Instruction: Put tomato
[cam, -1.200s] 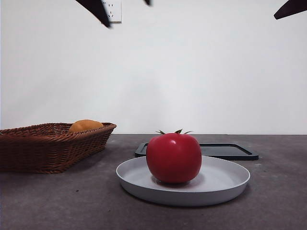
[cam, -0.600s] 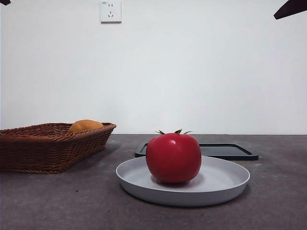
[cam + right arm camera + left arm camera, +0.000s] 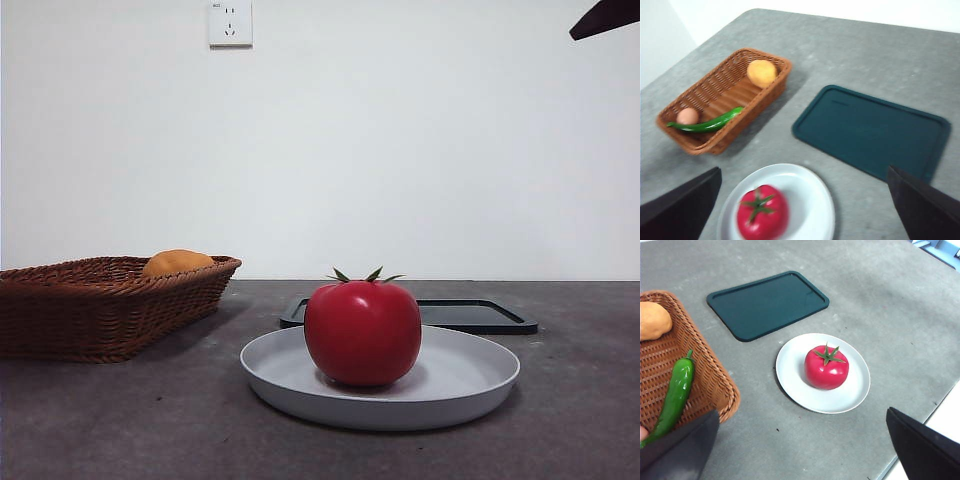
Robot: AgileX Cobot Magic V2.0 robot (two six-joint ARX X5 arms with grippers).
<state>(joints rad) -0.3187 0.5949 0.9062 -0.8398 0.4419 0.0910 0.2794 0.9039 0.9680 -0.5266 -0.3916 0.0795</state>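
The red tomato [image 3: 362,333] with a green stem stands upright on the white plate [image 3: 470,375] at the table's middle front. It also shows in the left wrist view [image 3: 826,368] and the right wrist view [image 3: 762,212], on the same plate [image 3: 790,375] [image 3: 810,200]. My left gripper [image 3: 800,455] is open and empty, high above the table and clear of the tomato. My right gripper [image 3: 802,210] is open and empty, also high above. In the front view only a black arm tip [image 3: 605,18] shows at the top right corner.
A wicker basket [image 3: 100,310] [image 3: 715,385] [image 3: 715,95] at the left holds an orange fruit [image 3: 178,263] [image 3: 761,73], a green pepper [image 3: 675,395] [image 3: 707,123] and a small brownish round thing [image 3: 687,115]. A dark flat tray [image 3: 470,315] [image 3: 767,304] [image 3: 870,130] lies behind the plate.
The dark arm at the top left of the front view has drawn up and left, out of the picture. The tomato and plate have stayed put.
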